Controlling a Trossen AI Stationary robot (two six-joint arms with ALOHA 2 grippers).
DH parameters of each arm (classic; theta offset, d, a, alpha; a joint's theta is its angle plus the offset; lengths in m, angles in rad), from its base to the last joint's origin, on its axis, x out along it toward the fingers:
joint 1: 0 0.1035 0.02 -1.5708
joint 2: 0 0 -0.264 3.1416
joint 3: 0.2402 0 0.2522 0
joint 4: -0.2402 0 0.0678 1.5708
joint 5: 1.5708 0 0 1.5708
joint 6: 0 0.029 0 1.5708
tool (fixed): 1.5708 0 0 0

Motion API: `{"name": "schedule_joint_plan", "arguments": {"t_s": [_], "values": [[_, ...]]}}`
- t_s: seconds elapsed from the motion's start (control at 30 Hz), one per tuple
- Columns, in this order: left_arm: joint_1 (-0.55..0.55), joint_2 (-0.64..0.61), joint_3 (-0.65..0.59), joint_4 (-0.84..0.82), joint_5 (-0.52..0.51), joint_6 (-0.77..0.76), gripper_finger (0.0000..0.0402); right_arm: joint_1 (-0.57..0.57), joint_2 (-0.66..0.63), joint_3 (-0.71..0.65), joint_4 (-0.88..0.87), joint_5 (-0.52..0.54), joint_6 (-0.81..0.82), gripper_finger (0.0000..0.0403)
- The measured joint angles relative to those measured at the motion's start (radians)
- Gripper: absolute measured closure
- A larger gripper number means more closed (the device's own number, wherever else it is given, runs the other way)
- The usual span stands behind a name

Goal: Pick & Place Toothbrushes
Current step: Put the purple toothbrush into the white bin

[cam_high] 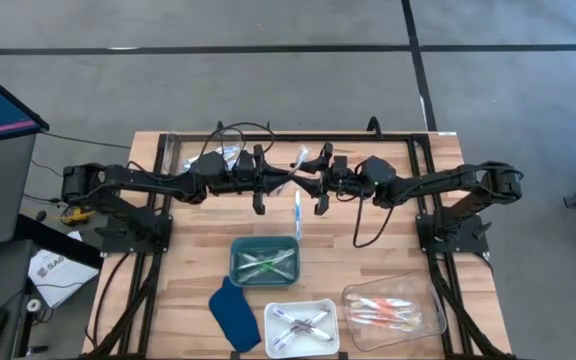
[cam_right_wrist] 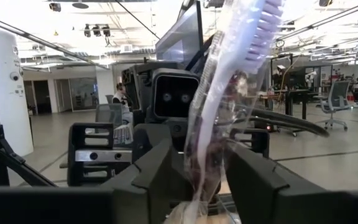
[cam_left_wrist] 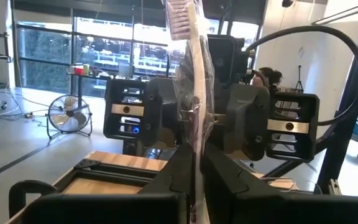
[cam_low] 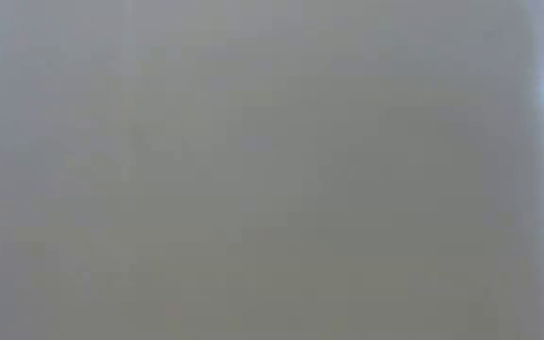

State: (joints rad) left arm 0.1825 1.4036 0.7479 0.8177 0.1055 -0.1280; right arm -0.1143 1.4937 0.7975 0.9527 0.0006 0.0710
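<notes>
Both arms meet over the middle of the far half of the desk (cam_high: 388,250), tools facing each other.

Left tool (cam_left_wrist: 194,186): fingers clenched on a wrapped toothbrush (cam_left_wrist: 191,81), gripped low on the handle; the bristle head stands upright above the fingers.

Right tool (cam_right_wrist: 207,177): fingers set apart on either side of the same wrapped toothbrush; whether they press on it I cannot tell. In its wrist view the brush runs up and slightly tilted, purple-white bristles at the top end.

From above, a pale-blue toothbrush (cam_high: 298,213) lies on the desk just nearer than the two tools, long axis running toward the near edge.

Near side of the desk: green tray (cam_high: 264,260), white tray (cam_high: 303,327), clear tray (cam_high: 393,310), each holding brushes, and a dark blue cloth (cam_high: 233,315). Apart from the pale-blue toothbrush, bare wood lies between tools and trays.

Low view shows only grey haze.
</notes>
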Motion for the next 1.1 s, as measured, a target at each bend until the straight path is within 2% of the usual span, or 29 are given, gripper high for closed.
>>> {"name": "schedule_joint_plan", "arguments": {"t_s": [0.2,0.5,0.7,0.93,1.1], "values": [[0.000,0.000,0.000,-0.004,0.000,-0.001,0.0390,0.000,0.000,0.000,0.000,0.000,-0.003,0.0308],[0.000,0.000,0.000,-0.007,0.000,-0.004,0.0387,0.000,0.000,0.000,-0.003,0.000,-0.003,0.0340],[0.000,0.000,0.000,-0.008,0.003,-0.011,0.0376,0.000,0.000,0.000,-0.012,0.000,-0.004,0.0388],[0.000,-0.007,-0.010,-0.047,0.001,-0.010,0.0369,0.002,0.000,0.000,-0.042,-0.001,-0.011,0.0381],[0.000,-0.008,-0.010,-0.105,0.042,-0.008,0.0342,0.003,-0.002,-0.001,-0.050,-0.002,-0.011,0.0392]]}}
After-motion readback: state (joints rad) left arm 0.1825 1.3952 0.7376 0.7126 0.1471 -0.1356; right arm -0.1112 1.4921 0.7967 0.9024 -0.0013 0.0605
